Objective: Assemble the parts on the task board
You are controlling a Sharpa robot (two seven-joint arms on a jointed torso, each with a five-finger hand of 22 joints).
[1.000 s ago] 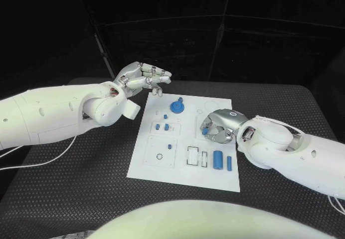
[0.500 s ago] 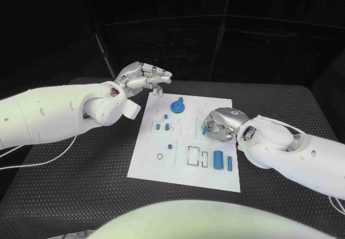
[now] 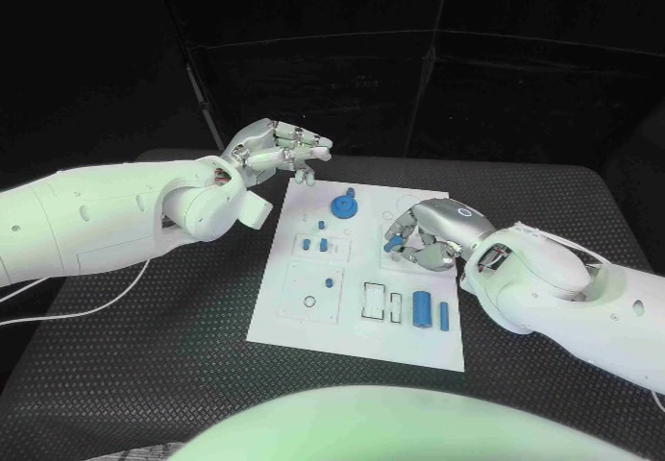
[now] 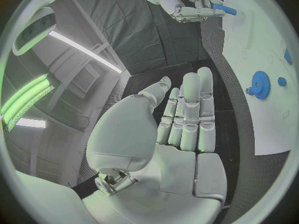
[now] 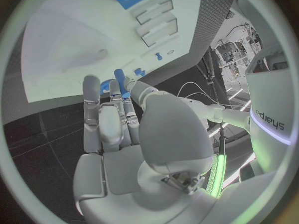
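Observation:
The white task board [image 3: 354, 336] lies in the middle of the black table. My right hand [image 3: 432, 230] hovers over the board's right middle and pinches a small blue part [image 3: 395, 239] in its fingertips; the same part [image 5: 118, 78] sits between the fingertips in the right wrist view. On the board lie a blue gear [image 3: 341, 206], small blue pieces [image 3: 316, 245], a blue cylinder [image 3: 420, 307] and a blue bar [image 3: 444, 315]. My left hand [image 3: 278, 149] hangs above the board's far left corner, fingers bent, holding nothing. The left wrist view shows the gear [image 4: 259, 84].
Black rectangular outlines [image 3: 372, 300] and a ring [image 3: 307, 302] mark the board's near half. Black table mat [image 3: 153, 365] surrounds the board on all sides. A white cable [image 3: 84, 303] trails under my left arm.
My right hand has shifted slightly toward the board's far side with the blue part still pinched, and turned a little. The left hand has stayed in place.

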